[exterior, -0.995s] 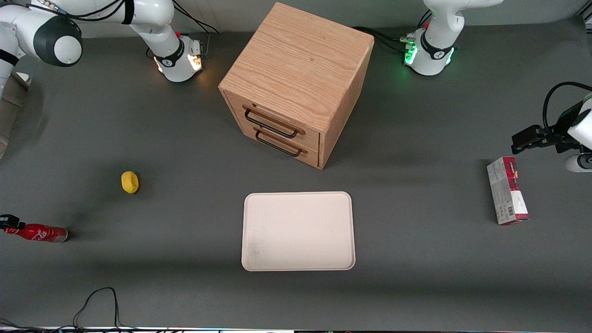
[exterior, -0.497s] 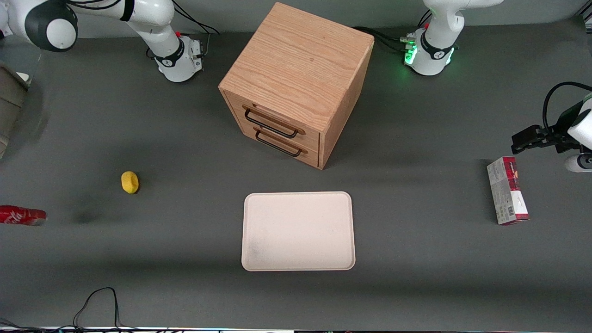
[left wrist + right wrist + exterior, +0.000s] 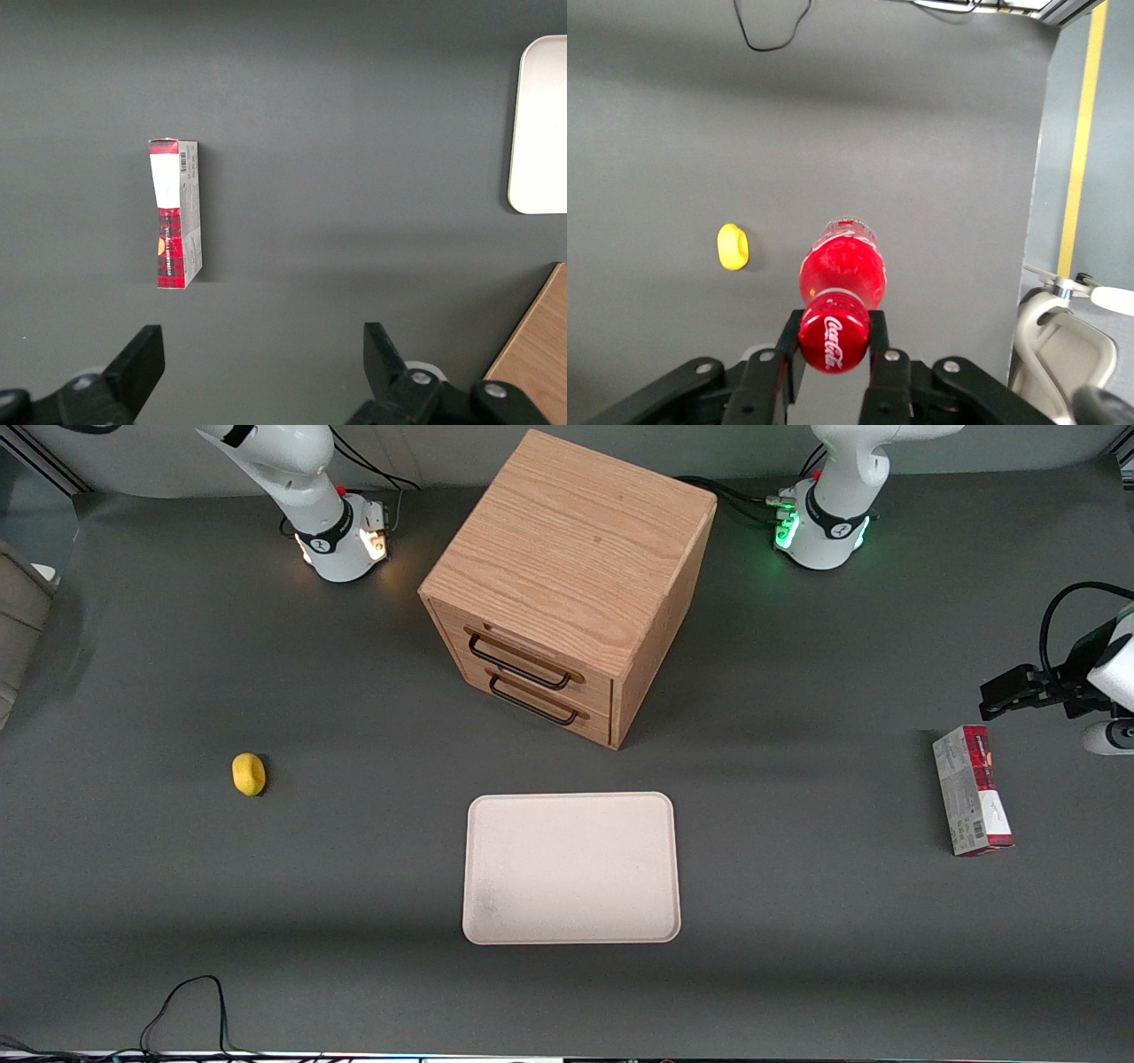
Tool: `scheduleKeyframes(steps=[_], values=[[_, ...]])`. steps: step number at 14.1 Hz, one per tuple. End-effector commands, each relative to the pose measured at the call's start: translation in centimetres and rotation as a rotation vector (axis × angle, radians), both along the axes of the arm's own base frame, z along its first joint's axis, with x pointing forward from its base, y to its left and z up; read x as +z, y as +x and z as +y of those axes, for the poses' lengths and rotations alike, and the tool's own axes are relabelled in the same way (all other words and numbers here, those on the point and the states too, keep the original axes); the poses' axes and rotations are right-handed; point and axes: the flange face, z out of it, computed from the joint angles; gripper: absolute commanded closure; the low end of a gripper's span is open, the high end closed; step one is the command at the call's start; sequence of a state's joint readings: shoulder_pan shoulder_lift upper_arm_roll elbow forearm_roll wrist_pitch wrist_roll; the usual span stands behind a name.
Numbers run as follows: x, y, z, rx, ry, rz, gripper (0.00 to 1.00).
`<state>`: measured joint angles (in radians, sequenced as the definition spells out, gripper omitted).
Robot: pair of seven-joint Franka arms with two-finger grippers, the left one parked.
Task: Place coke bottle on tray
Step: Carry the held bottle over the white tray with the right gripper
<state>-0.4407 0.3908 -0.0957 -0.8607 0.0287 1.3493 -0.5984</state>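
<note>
Coke bottle — the slim red one with white script on its red cap — hangs high over the dark grey table, its cap end pinched between the black two-finger gripper. A small yellow lemon sits on the mat well below it. The cream-white rectangular tray lies bare — well apart from the gripper, in front of the wooden drawer cabinet.

My gripper is out of the front view; the wrist view alone shows it, raised high above the table. Both fingers are clamped on the capped neck of the coke bottle, which hangs base-down between them. My right arm's base and lowest links show in the front view.
</note>
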Motion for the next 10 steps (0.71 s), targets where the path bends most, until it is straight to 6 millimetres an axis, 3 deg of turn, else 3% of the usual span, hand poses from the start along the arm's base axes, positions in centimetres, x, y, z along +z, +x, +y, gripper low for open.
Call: scheduleKeyframes(steps=[1,4,7,10], values=[[1.0,-0.3,1.7,0.038,-0.004,0.004,1.00],[0.7,2.9,9.3,0.067,0.028,0.012,1.00],[0.4,5.7,21.6,0.033,0.049,0.037,1.00],[-0.2,6.8,33.3,0.033,0.051,0.038,1.00]])
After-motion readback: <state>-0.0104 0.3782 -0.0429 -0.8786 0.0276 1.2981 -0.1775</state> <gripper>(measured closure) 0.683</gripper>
